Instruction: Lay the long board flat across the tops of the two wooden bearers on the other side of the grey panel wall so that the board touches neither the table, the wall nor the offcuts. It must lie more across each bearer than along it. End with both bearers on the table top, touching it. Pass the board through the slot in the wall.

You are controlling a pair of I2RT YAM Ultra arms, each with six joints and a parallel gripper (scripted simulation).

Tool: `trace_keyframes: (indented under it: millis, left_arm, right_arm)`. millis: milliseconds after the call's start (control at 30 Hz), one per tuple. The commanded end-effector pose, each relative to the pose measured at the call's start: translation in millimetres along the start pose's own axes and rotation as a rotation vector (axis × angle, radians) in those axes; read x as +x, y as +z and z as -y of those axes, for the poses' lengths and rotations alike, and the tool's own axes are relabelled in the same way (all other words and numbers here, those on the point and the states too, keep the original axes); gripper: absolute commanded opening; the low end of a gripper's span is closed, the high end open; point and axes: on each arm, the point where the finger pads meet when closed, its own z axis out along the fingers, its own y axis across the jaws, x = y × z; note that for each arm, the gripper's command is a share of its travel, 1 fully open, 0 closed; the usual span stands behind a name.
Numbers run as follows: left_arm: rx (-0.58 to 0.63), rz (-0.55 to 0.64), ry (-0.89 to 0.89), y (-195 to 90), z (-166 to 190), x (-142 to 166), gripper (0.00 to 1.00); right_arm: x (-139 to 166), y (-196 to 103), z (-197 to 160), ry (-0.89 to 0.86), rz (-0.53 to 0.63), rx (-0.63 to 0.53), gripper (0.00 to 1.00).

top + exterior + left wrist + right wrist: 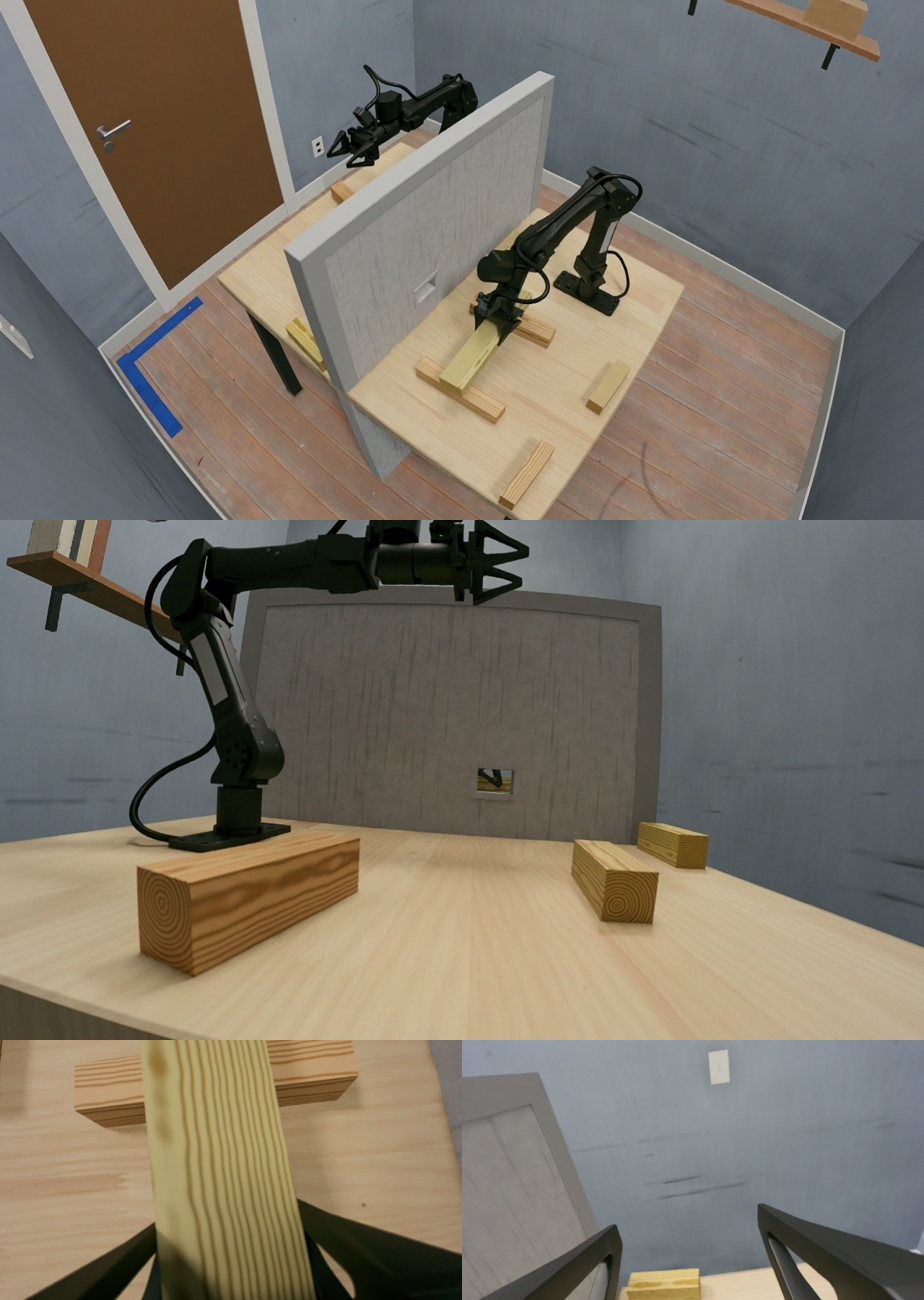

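Observation:
The long pale board (476, 353) lies over two wooden bearers, the near one (459, 390) and the far one (530, 328), on the right side of the grey panel wall (413, 245). My left gripper (496, 321) is shut on the board's far end; in the left wrist view the board (220, 1177) runs between the fingers and crosses a bearer. The wall slot (425, 287) is empty; it also shows in the exterior view (495, 780). My right gripper (351, 149) is open and empty, high in the air on the other side of the wall, also seen in the exterior view (497, 562).
Two offcuts (607, 386) (526, 474) lie on the board's side of the table. On the right arm's side lie several blocks (248, 895) (613, 879) (671, 844). One block shows below the right gripper (664, 1283).

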Motion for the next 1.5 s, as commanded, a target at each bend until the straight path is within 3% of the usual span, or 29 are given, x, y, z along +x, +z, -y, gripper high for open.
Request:
trace_keyframes:
  millis: [0,300,400,467,600,733,833,967,1033,1167,1233,1333,1367,1467]
  left_arm:
    - [0.008,0.069,-0.02,-1,1,-19,0.0]
    - [0.022,0.087,-0.018,10,7,-16,0.0]
    - [0.033,0.108,-0.023,0,9,-24,0.0]
    - [0.015,0.064,-0.006,19,6,-2,0.0]
    - [0.037,0.115,-0.025,8,8,-17,0.0]
    - [0.026,0.09,-0.016,21,6,-3,0.0]
    - [0.041,0.126,-0.028,13,11,-21,0.0]
    - [0.041,0.124,-0.027,14,12,-21,0.0]
    - [0.015,0.064,-0.008,30,5,7,0.0]
    - [0.049,0.144,-0.034,10,12,-24,0.0]
    - [0.02,0.079,-0.013,26,3,6,0.0]
    - [0.025,0.088,-0.014,28,9,-3,0.0]
    - [0.052,0.147,-0.031,12,13,-22,0.78]
    - [0.049,0.141,-0.029,15,14,-21,0.78]
  right_arm:
    - [2,3,1,-0.008,-0.005,0.007,0.78]
    - [2,3,1,-0.008,-0.005,0.007,0.78]
    - [2,3,1,-0.008,-0.005,0.007,0.78]
    - [2,3,1,-0.008,-0.005,0.007,0.78]
    - [2,3,1,-0.008,-0.005,0.007,0.78]
    - [2,3,1,-0.008,-0.005,0.007,0.78]
    - [2,3,1,-0.008,-0.005,0.007,0.78]
    - [2,3,1,-0.008,-0.005,0.007,0.78]
    - [2,3,1,-0.008,-0.005,0.007,0.78]
    - [2,3,1,-0.008,-0.005,0.007,0.78]
    - [2,3,1,-0.008,-0.005,0.007,0.78]
    - [2,3,1,-0.008,-0.005,0.007,0.78]
    - [2,3,1,-0.008,-0.005,0.007,0.78]
    - [2,3,1,-0.008,-0.005,0.007,0.78]
